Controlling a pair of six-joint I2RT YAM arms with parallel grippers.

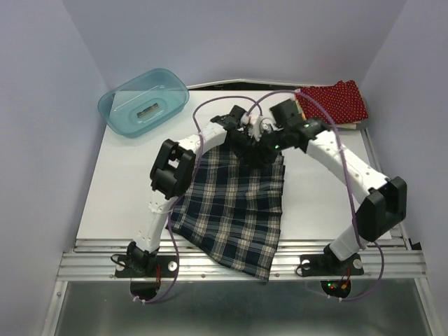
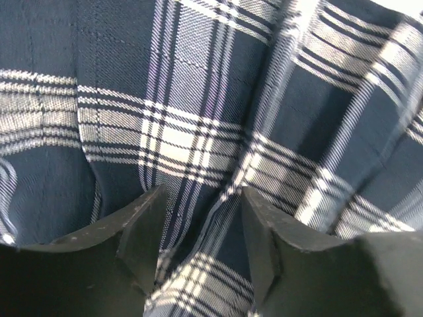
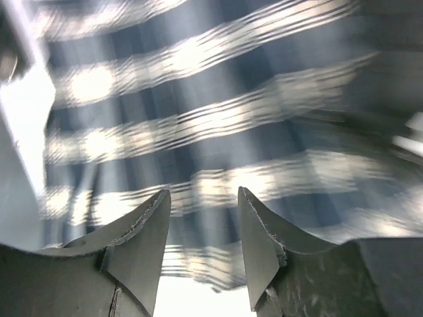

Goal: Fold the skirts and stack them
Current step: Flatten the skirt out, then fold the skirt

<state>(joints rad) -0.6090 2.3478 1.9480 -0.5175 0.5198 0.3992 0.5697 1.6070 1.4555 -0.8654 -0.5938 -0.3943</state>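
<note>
Meeting my two end effectors at far edge of plaid skirt (image 1: 234,210), mid-worktop (image 1: 133,189). Skirt's near corner hangs over front rail (image 1: 91,260). White worktop shows both sides of skirt. Teal bin (image 1: 143,101) in far-left corner and red dotted skirt (image 1: 334,100) in far-right corner, both well apart from me.

My left end effector (image 2: 202,198): jaws about half parted, ridge of plaid between fingers, no clamp evident.

My right end effector (image 3: 201,195): similar gap, white worktop showing through, nothing held; its view blurred.

Plaid is navy with white bands, mostly flat, rumpled at far edge.

Plaid skirt (image 1: 234,210): matt woven cloth
</note>
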